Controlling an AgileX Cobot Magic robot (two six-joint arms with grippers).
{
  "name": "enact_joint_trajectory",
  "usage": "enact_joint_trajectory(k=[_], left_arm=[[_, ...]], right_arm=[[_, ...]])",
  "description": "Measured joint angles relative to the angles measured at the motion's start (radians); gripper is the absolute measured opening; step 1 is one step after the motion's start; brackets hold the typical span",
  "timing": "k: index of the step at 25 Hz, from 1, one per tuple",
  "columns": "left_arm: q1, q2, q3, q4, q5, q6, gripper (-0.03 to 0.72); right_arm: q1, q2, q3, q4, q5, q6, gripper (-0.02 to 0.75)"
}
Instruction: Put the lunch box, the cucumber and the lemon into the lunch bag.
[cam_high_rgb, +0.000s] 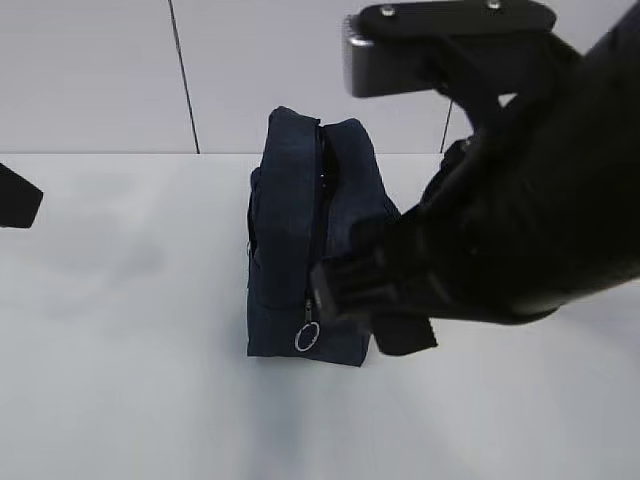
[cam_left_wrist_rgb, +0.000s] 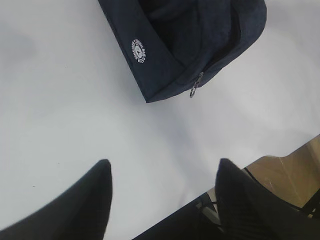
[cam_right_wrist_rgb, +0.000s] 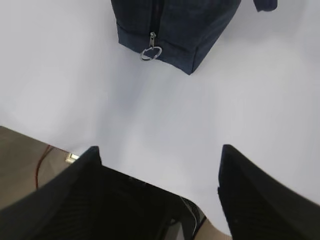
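Both claws, left claw (cam_left_wrist_rgb: 162, 192) and right claw (cam_right_wrist_rgb: 160, 187), hang spread and empty over the desk (cam_high_rgb: 120, 350); lunch bag (cam_high_rgb: 300, 250) stands unzipped, but nothing's going in yet.

You see a dark navy lunch bag (cam_high_rgb: 300, 240) with a silver ring pull (cam_high_rgb: 307, 338) and a small round white logo (cam_left_wrist_rgb: 139, 51) on one side. It sits on a plain white table (cam_high_rgb: 120, 350); both arms are black.
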Motion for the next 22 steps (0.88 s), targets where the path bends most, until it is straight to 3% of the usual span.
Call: enact_joint_trajectory(k=[10,15,19,22], left_arm=[[0.000,-0.017,0.002,0.000,-0.015,-0.002,0.449],[0.000,-0.017,0.002,0.000,-0.040,-0.003,0.449],[0.000,-0.017,0.002,0.000,-0.068,-0.002,0.449],[0.000,-0.017,0.002,0.000,-0.082,-0.002,0.449]], right_arm=[[0.174,0.000,0.256,-0.459,-0.278,0.517,0.561],[0.182,0.007,0.381,-0.628,-0.405,0.751,0.561],[0.182,0.047,0.396,-0.695,-0.433,0.802,0.561],[0.182,0.075,0.397,-0.817,-0.442,0.815,0.561]])
